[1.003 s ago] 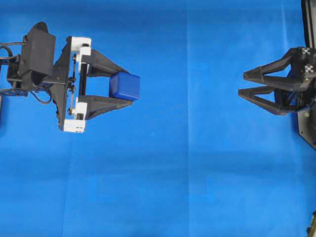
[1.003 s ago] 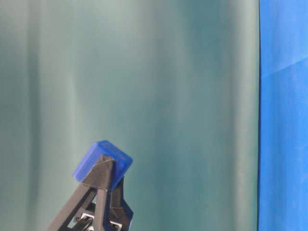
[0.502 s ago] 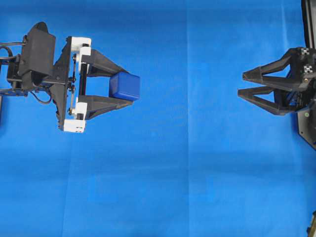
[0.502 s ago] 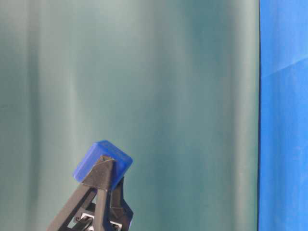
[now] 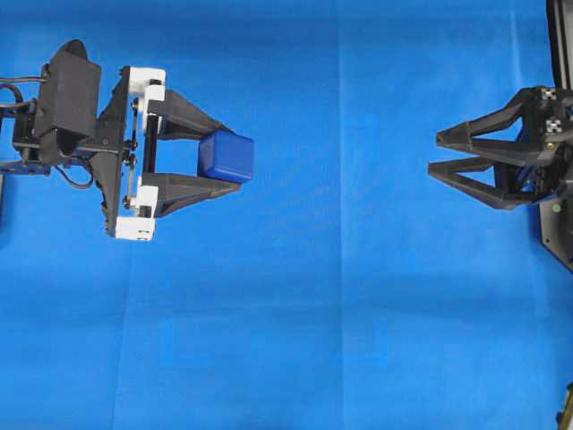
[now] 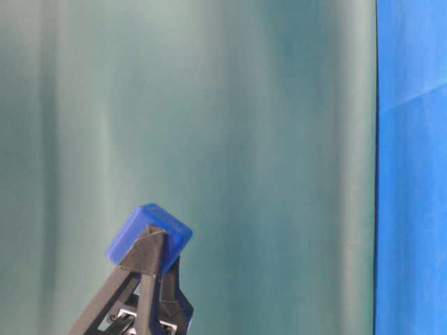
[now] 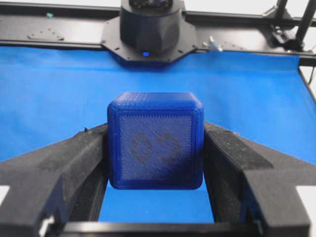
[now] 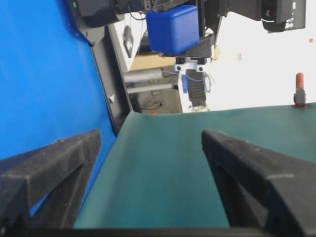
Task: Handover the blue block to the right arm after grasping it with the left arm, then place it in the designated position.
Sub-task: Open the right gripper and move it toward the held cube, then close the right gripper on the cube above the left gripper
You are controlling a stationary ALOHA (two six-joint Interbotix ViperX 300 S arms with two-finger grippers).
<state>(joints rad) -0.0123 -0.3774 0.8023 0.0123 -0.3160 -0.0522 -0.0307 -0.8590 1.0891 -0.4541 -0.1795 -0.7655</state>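
Observation:
The blue block (image 5: pixel 226 157) is a dark navy cube held above the blue cloth, pinched between the two black fingers of my left gripper (image 5: pixel 226 158), which is shut on it. From the left wrist its embossed face (image 7: pixel 155 146) fills the view, with a finger pressed on each side. The table-level view shows the block (image 6: pixel 149 237) raised at the fingertips. My right gripper (image 5: pixel 433 153) hangs open at the right side, fingertips pointing left toward the block, a wide gap apart from it. In the right wrist view the block (image 8: pixel 173 28) shows far off.
A blue cloth (image 5: pixel 340 296) covers the table. A teal backdrop (image 6: pixel 209 125) stands behind it in the table-level view. The right arm's base plate (image 5: pixel 557 224) sits at the right edge. A black frame rail (image 7: pixel 59 29) runs along the cloth's far edge.
The right gripper has crept slightly left. The left gripper and the block have not moved.

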